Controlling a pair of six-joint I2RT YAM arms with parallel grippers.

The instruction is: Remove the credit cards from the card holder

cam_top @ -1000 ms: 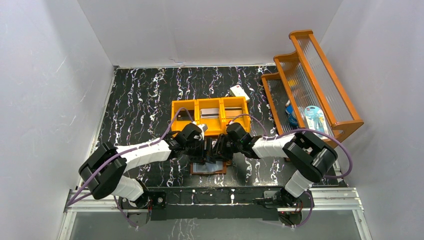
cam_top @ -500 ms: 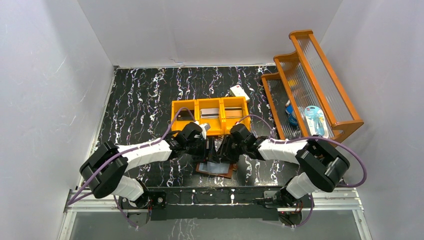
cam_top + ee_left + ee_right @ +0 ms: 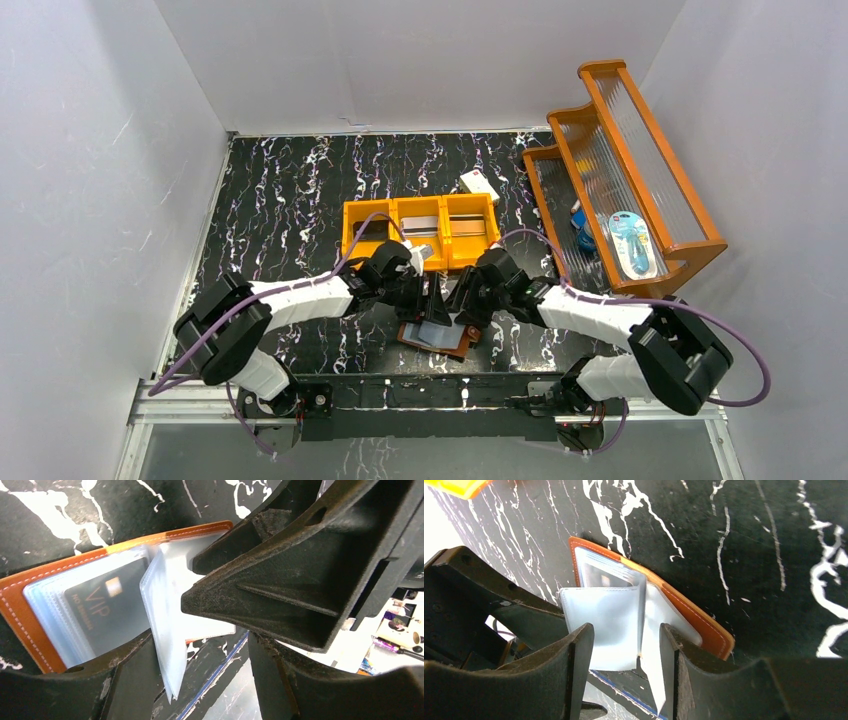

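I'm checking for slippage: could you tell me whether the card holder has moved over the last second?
Yes: the card holder has slid rightward and twisted askew against the fixed orange tray.

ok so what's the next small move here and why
Probably close the left gripper on the upright clear sleeves that stand between its open jaws, to hold them steady. The card holder lies open and a black VIP card sits inside a flat sleeve. With the loose sleeves held, the right gripper, also open, could go for that card.
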